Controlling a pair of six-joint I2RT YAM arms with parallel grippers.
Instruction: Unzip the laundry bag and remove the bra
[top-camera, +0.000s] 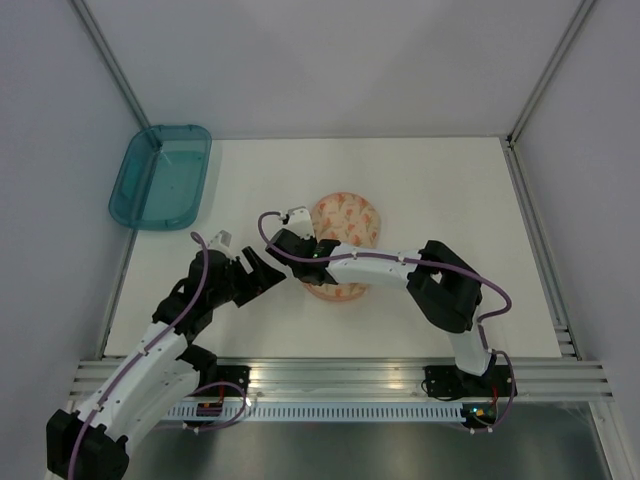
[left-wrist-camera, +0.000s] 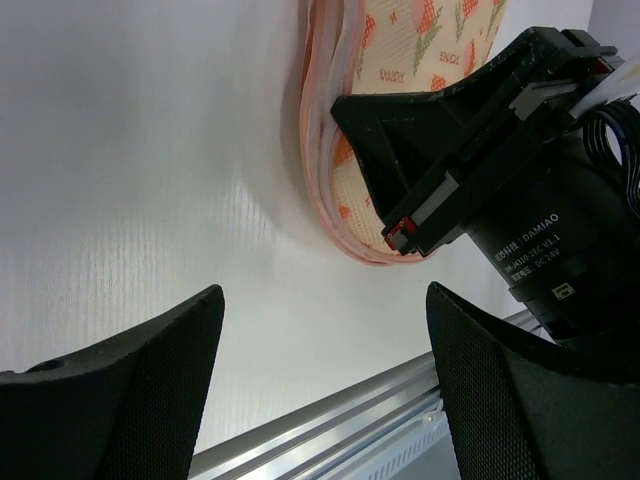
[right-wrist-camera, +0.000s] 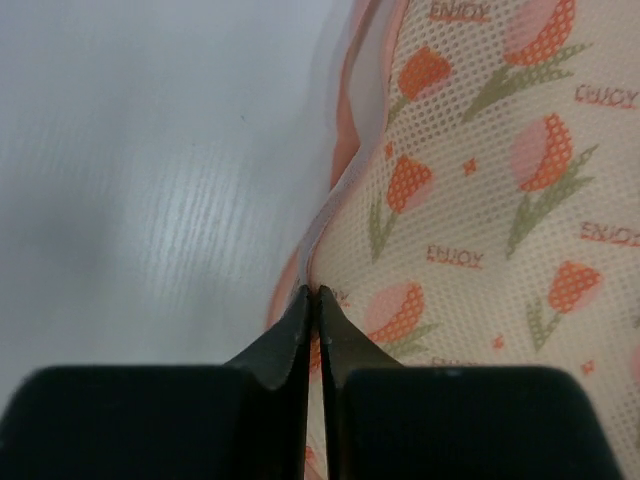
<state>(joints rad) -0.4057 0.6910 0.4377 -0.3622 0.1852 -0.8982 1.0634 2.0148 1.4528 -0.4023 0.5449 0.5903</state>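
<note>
Bottom centre, right wrist view: right tool (right-wrist-camera: 313, 295) pinched narrow onto pink edge of laundry bag (right-wrist-camera: 470, 200). Lies flat mid-frame in top view on white surface (top-camera: 450, 190), long axis top-to-bottom, pink edge facing left. Lower left of it: left tool (top-camera: 265, 275), wide, holding nothing.

I've got a see-through teal plastic tray (top-camera: 162, 175) at the far left corner of the white table (top-camera: 430, 180), long side running near to far, and part of it sticks out past the table's left edge. Plain grey walls (top-camera: 330, 60) close in the back and both sides, with a slanted metal frame post (top-camera: 105, 50) at each back corner. A ribbed aluminium rail (top-camera: 340, 378) runs along the near edge, a white slotted strip (top-camera: 340, 410) just below it. From the wrist views I see a matte tabletop with a soft sheen.
</note>
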